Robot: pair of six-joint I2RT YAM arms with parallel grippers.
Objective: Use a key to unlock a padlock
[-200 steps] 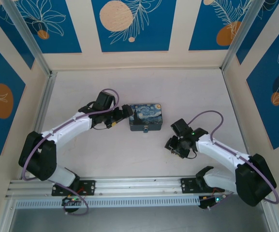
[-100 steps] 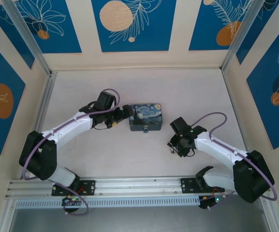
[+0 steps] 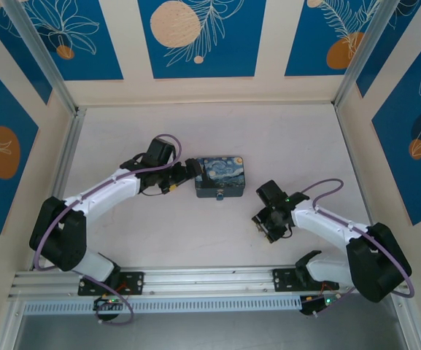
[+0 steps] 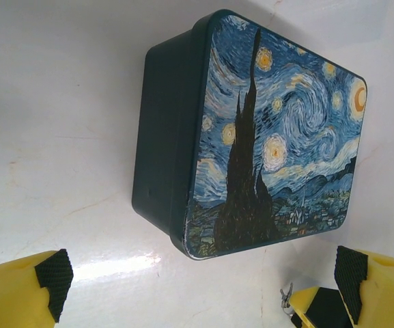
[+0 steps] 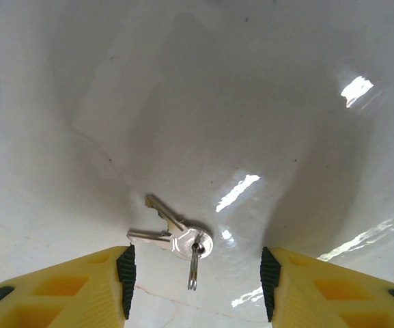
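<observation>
The small silvery metal key [image 5: 173, 236] lay flat on the white table [image 5: 251, 102] between the spread right claw's [image 5: 197, 272] fingers, untouched, its blade slanting away from the claw. The left claw [image 4: 202, 277] gaped wide before the blue swirl-painted tin [image 4: 278, 130].

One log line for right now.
left gripper: open, facing tin | right gripper: open above key | key: on table, not gripped

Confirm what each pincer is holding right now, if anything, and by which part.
Nothing is held. Right pincer is open, the keys lying loose on the table between its fingers. Left pincer is open, clear of the tin.
</observation>
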